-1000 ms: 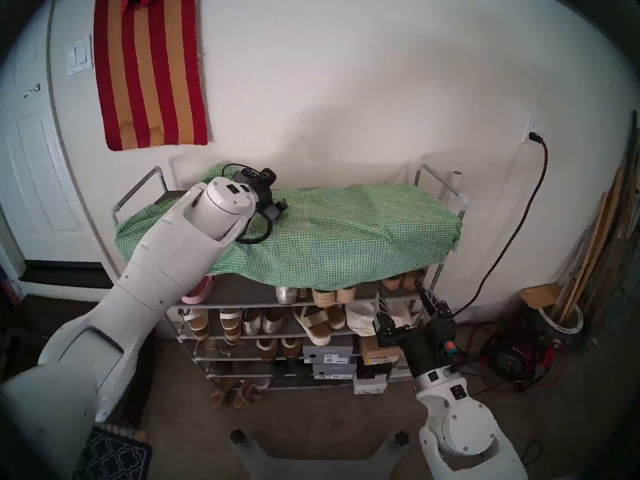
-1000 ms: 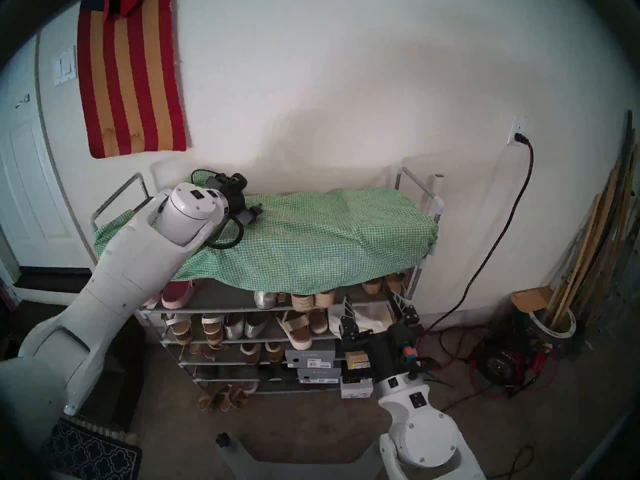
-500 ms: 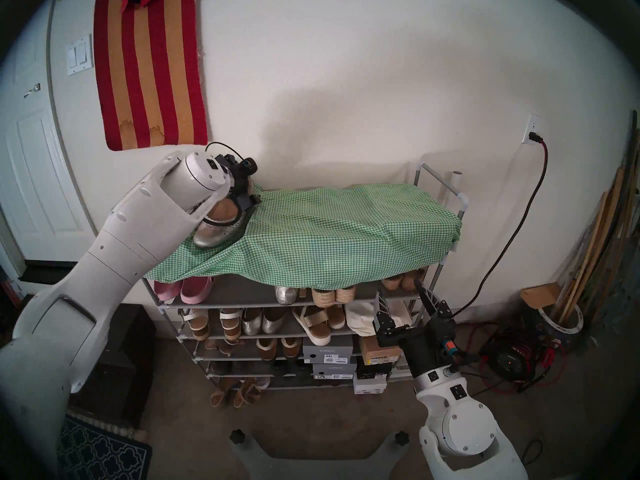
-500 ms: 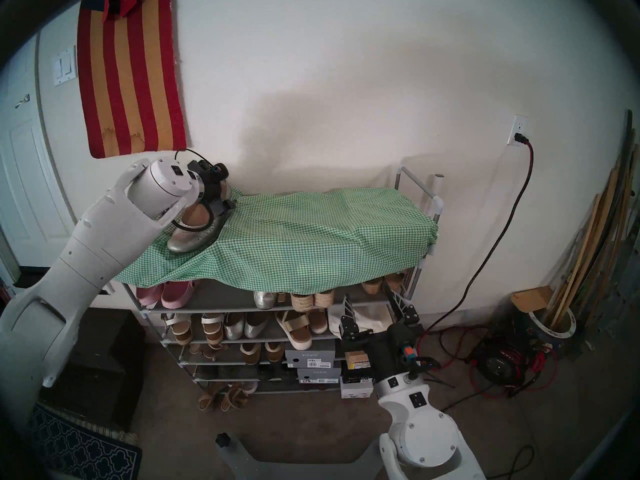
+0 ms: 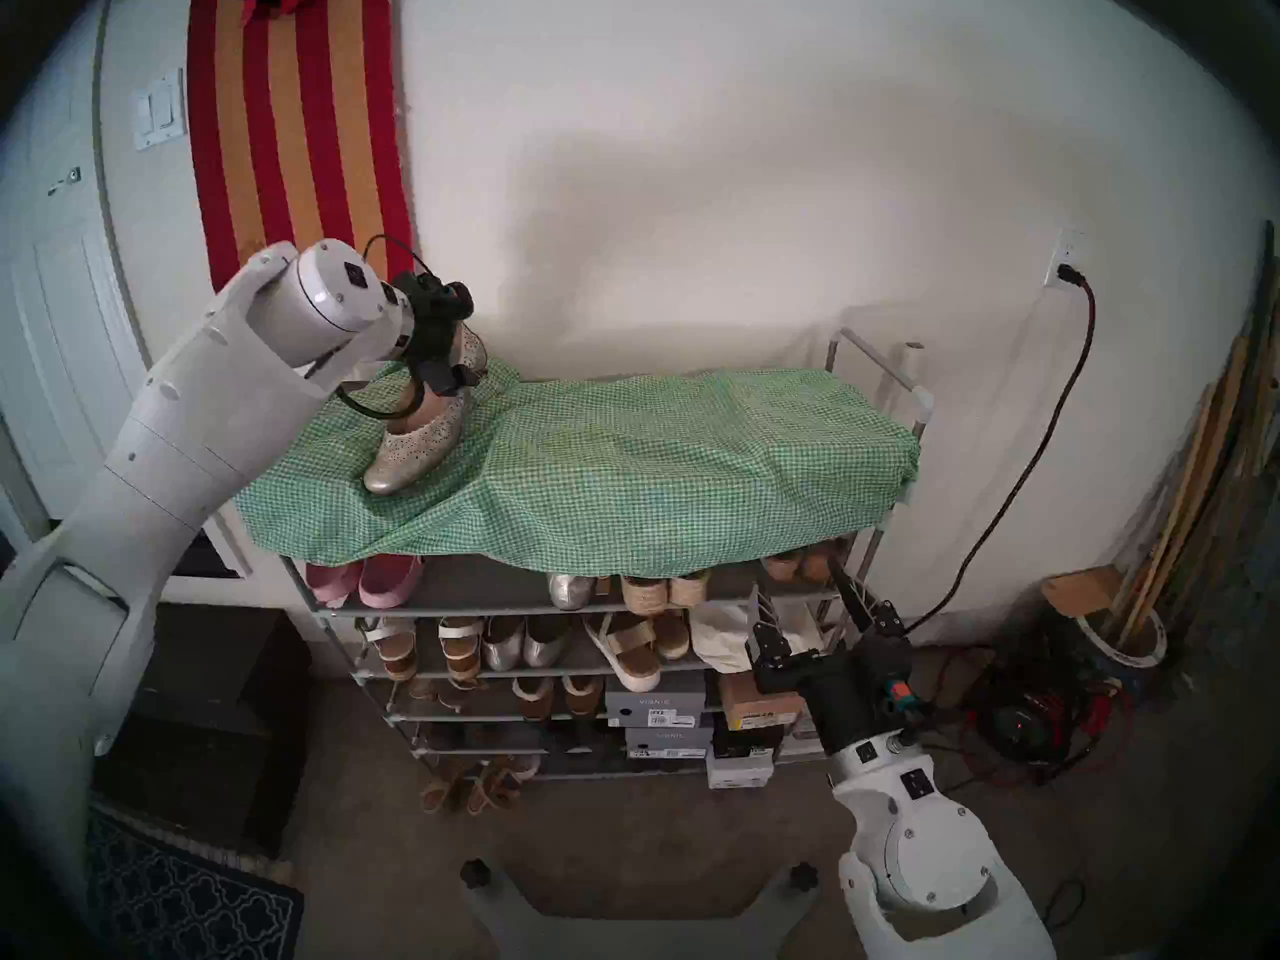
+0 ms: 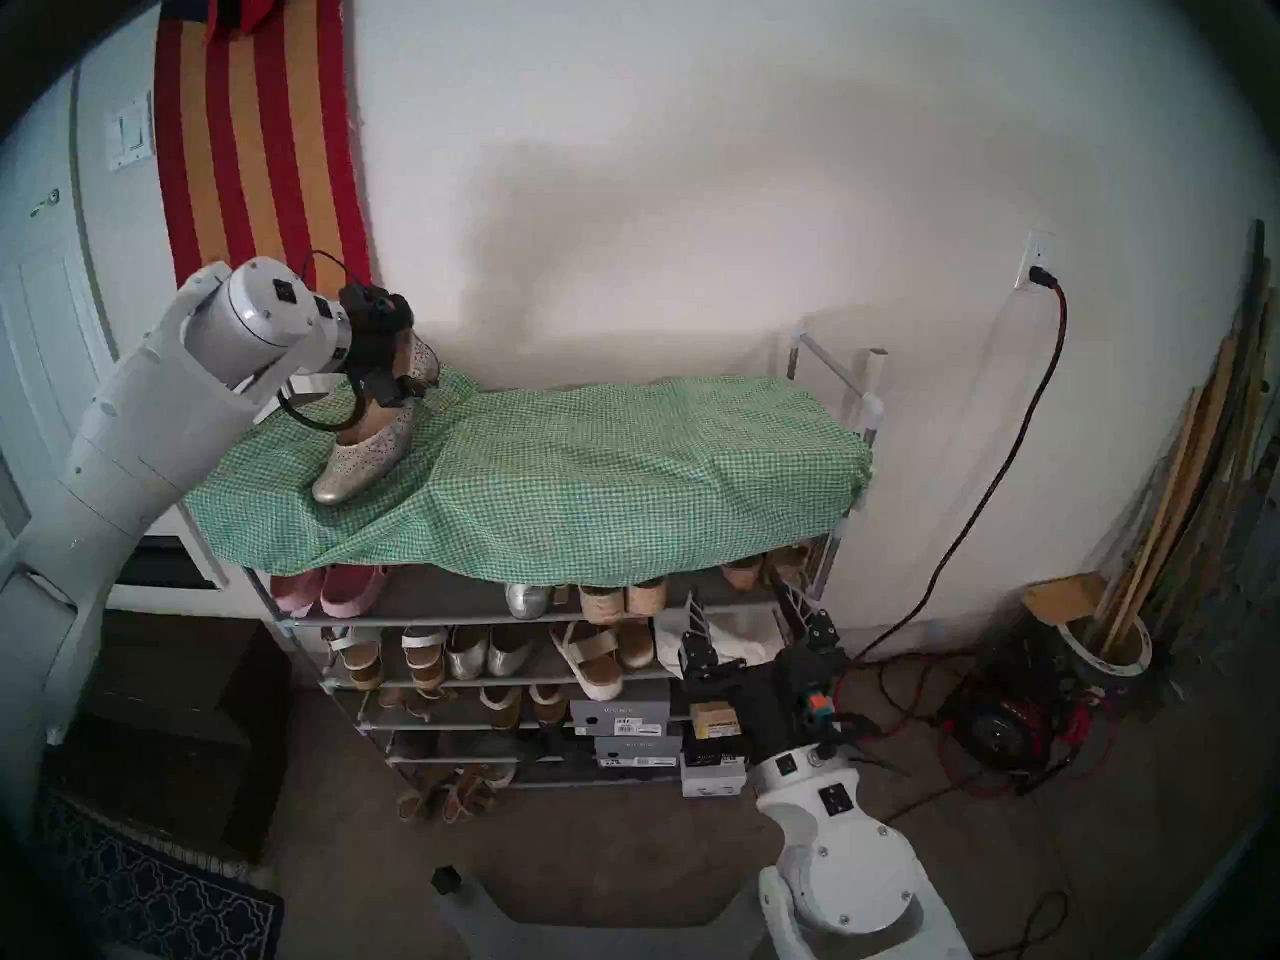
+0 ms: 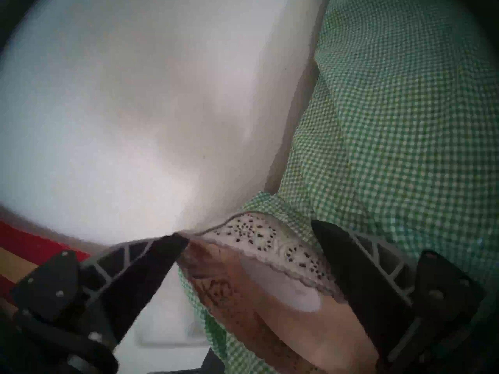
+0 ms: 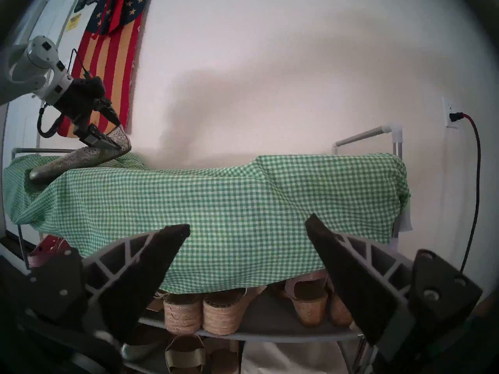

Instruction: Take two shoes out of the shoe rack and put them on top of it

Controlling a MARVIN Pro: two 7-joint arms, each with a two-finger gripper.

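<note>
Now you see the left hand [image 5: 463,356] higher and further left than a second ago, when the arm lay low across the green checked cloth [image 5: 658,453] and hid the shoe. Its fingers stand spread on either side of the heel of one perforated silver shoe [image 5: 415,446]; in the left wrist view one fingertip [image 7: 172,244] touches the heel rim, the other finger [image 7: 348,260] lies beside the upper, and you cannot confirm a clamp. The shoe rests toe-down on the cloth at the left end of the shoe rack [image 5: 883,366] top, heel raised. The second perforated shoe cannot be identified here. The right hand [image 5: 807,602] has not moved: released, fingers wide, level with the upper shelf at the rack's right end. Pink slip-ons [image 5: 374,581] and a plain silver flat [image 5: 571,589] sit below the cloth's overhang.
</note>
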